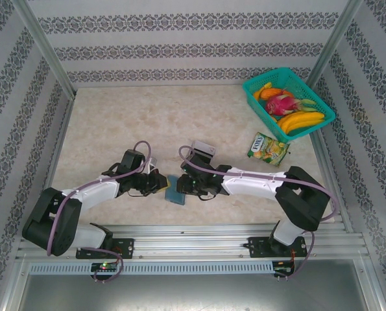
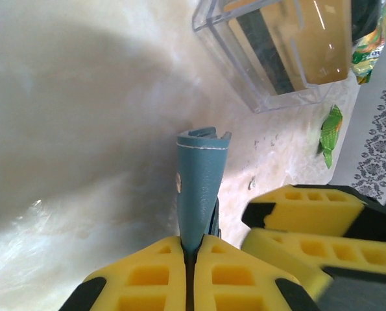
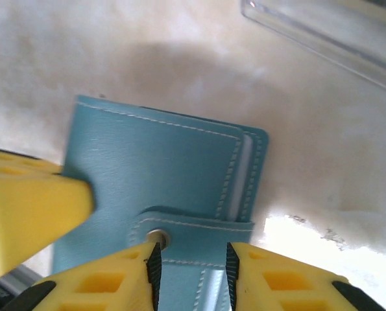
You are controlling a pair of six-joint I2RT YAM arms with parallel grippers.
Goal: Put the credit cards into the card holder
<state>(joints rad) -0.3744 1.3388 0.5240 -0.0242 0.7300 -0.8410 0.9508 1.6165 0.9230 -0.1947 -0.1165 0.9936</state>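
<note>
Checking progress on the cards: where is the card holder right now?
In the top view the card holder sits centre, near the table's front edge, pinched by the left gripper with the right gripper over its snap tab.

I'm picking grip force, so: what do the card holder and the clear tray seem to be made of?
The card holder looks like teal leather or faux leather: matte, fine grain, pale stitching along its edges, a metal-looking snap. The tray looks like rigid clear plastic, glossy, with bright edge reflections.
</note>
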